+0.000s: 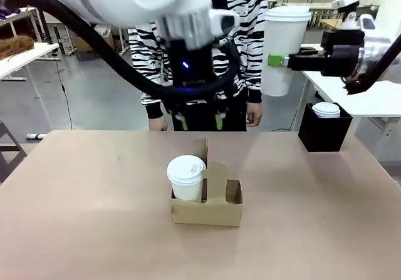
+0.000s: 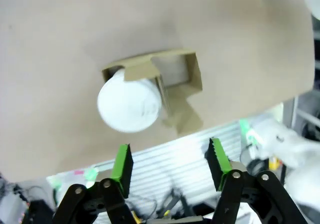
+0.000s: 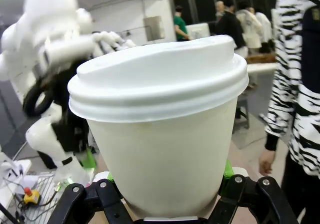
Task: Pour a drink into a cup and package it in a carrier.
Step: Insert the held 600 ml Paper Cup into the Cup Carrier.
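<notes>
No legible text, label, brand or number on anything in view.

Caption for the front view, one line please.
Right gripper holds the lidded tall cup aloft; a smaller cup sits in the carrier.

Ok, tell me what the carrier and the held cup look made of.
Carrier: matte brown cardboard, judging by its raw cut edges and folds. Cup in the right gripper: matte white paper, probably; its moulded, ridged lid looks like plastic.
</notes>
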